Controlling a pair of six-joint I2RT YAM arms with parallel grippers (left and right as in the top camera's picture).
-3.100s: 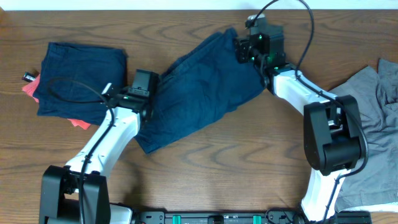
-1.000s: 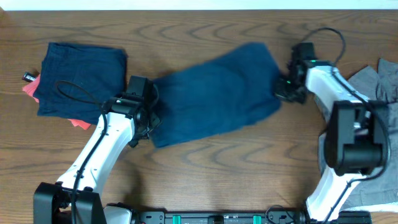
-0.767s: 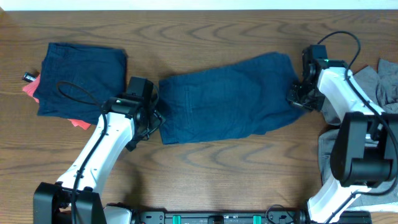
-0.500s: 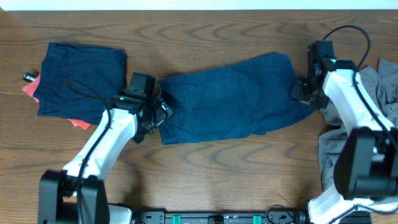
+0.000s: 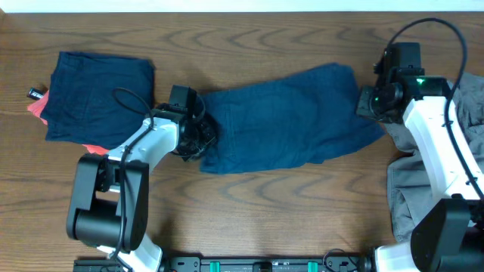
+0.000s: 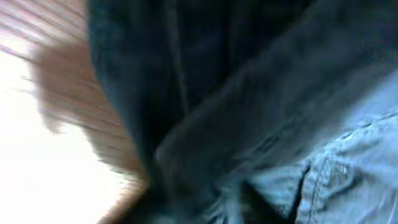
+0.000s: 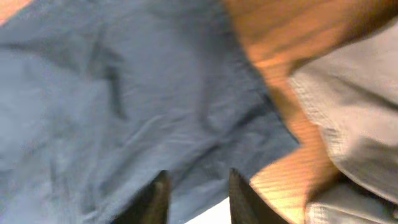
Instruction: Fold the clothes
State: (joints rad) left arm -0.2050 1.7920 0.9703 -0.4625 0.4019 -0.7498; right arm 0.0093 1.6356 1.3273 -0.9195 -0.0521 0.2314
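Observation:
The navy shorts (image 5: 287,117) lie spread flat across the middle of the table. My left gripper (image 5: 200,137) is at their left end. In the left wrist view, blurred dark fabric (image 6: 249,112) fills the middle and right of the frame and bunches toward the jaws, so the gripper looks shut on it. My right gripper (image 5: 369,102) is just above the shorts' right end. In the right wrist view its fingers (image 7: 196,194) are apart and empty over the blue fabric (image 7: 124,93). A folded navy garment (image 5: 98,94) lies at the far left on a coral-red one (image 5: 94,148). A grey garment (image 5: 470,102) lies at the right.
The grey garment (image 7: 348,118) lies just right of the shorts' corner, with a strip of wooden table (image 7: 267,43) between them. More grey fabric (image 5: 423,204) is piled at the front right under the right arm. A small black tag (image 5: 34,94) sits at the left edge.
The two arms pulled the shorts out flat. The right gripper then let go and rose slightly. The left gripper moved a little right at the shorts' left edge.

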